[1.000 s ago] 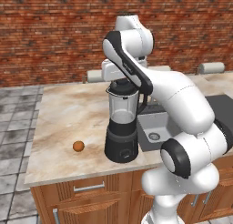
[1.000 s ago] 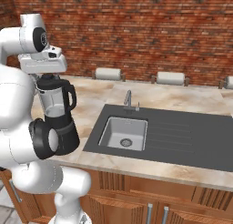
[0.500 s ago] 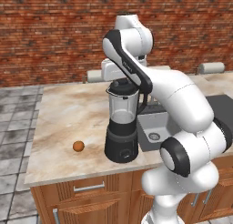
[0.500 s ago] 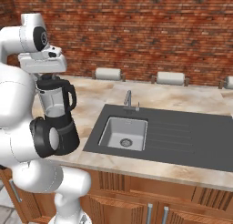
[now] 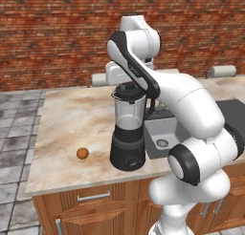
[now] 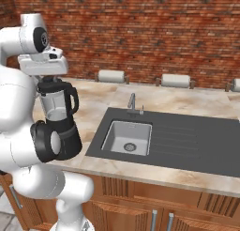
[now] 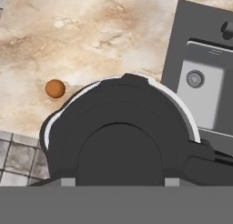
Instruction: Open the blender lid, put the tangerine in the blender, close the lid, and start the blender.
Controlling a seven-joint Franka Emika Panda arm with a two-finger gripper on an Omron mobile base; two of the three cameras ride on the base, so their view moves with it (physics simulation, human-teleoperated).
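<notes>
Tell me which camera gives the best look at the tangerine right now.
The left base view: the tangerine sits in the open on the counter, left of the blender, apart from it. The hand view also shows it, beside the blender lid. In the right base view the arm blocks that spot.

A glossy white arm [image 5: 191, 105] of rounded, bulbous segments, joined by dark grey disc-shaped joints.

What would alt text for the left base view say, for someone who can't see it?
A white robot arm reaches down onto the black blender lid, its gripper at the top of the blender on a marble counter. A small tangerine lies on the counter left of the blender, a sink is on the right, and a brick wall stands behind.
</notes>
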